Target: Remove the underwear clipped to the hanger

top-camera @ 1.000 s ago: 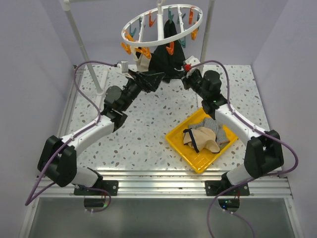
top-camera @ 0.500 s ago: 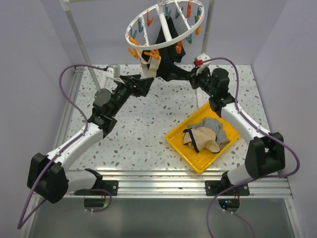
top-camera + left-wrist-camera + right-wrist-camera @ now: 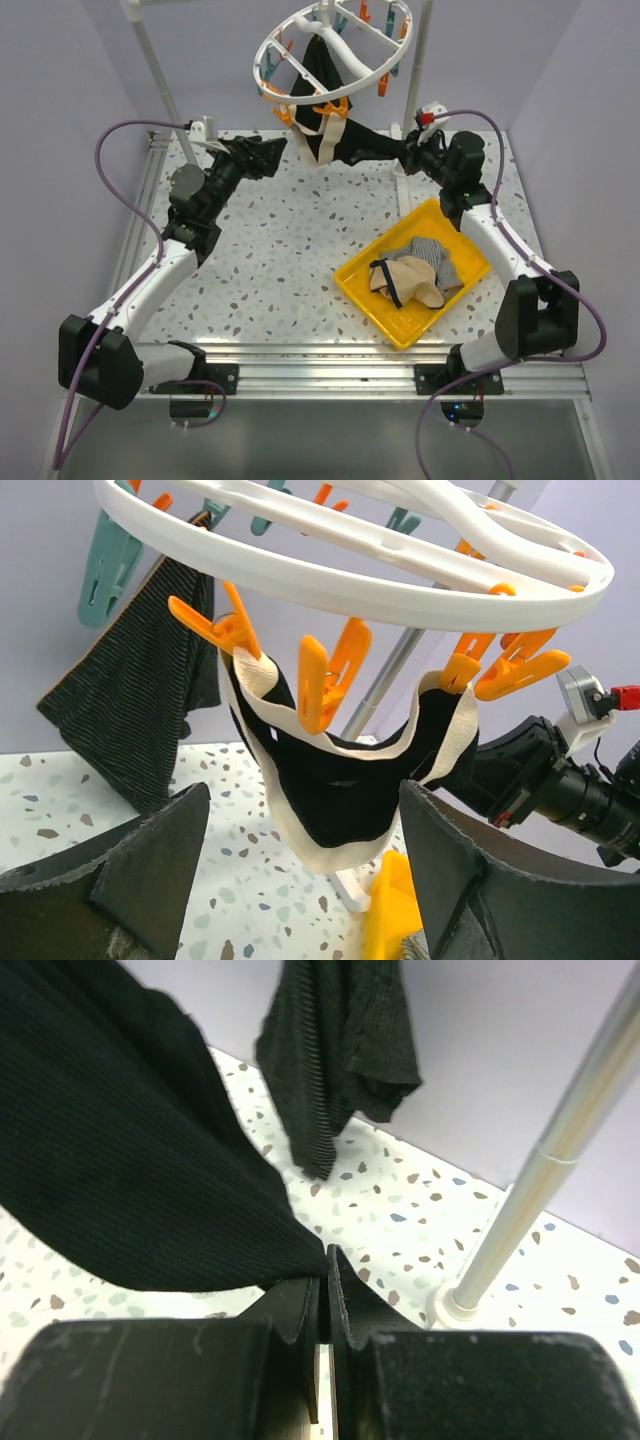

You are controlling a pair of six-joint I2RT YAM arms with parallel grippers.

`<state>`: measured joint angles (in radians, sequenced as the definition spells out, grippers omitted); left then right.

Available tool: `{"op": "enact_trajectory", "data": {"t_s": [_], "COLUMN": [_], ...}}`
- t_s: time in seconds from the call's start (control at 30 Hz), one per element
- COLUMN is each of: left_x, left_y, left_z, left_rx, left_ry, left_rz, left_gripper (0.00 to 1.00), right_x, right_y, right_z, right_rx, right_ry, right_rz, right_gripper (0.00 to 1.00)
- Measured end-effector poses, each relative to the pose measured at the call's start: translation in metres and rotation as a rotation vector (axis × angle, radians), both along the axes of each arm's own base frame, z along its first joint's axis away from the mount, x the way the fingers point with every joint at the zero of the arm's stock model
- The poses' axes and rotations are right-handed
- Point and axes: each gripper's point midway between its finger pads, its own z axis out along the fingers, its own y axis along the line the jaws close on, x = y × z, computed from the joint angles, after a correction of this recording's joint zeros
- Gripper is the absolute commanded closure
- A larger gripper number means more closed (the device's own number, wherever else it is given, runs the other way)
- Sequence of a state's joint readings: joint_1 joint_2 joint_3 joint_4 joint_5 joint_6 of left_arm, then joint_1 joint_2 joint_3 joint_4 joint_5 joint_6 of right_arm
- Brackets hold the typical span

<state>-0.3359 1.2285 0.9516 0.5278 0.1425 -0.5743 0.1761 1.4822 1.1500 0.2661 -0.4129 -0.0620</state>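
The white hanger ring [image 3: 262,50] hangs tilted at the top centre, with orange and teal pegs. My right gripper [image 3: 408,150] is shut on a black underwear [image 3: 365,145] and holds it stretched taut from the ring; the right wrist view shows the jaws [image 3: 327,1255] pinching its fabric [image 3: 120,1160]. My left gripper [image 3: 272,152] is open and empty, left of the ring. In the left wrist view it [image 3: 303,790] faces a black underwear with cream trim [image 3: 340,780] held by orange pegs [image 3: 325,675] under the ring [image 3: 350,575]. A dark striped underwear [image 3: 140,710] hangs from a teal peg.
A yellow tray [image 3: 365,310] at the right front holds a beige underwear [image 3: 415,280] and a striped one [image 3: 435,255]. White upright poles [image 3: 560,1140] stand at the back left [image 3: 160,70] and back right [image 3: 415,60], the latter close to my right gripper.
My left gripper has drawn back to the left. My right gripper has pulled its black underwear rightward and the ring has turned.
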Motion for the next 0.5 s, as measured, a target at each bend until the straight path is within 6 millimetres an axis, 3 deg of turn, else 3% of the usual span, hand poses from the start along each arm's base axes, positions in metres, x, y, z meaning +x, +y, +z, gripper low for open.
{"op": "enact_trajectory", "data": {"t_s": [0.27, 0.5], "left_x": [-0.002, -0.001], "left_y": [-0.002, -0.004], "left_z": [0.000, 0.000], "left_rx": [-0.011, -0.054], "left_ry": [0.009, 0.029], "left_rz": [-0.016, -0.026], "left_gripper": [0.21, 0.26], "right_x": [0.011, 0.011], "right_y": [-0.030, -0.032], "right_z": [0.018, 0.019], "right_rx": [0.036, 0.064], "right_ry": [-0.012, 0.005], "right_rz": [-0.070, -0.070], "right_gripper": [1.00, 1.00]}}
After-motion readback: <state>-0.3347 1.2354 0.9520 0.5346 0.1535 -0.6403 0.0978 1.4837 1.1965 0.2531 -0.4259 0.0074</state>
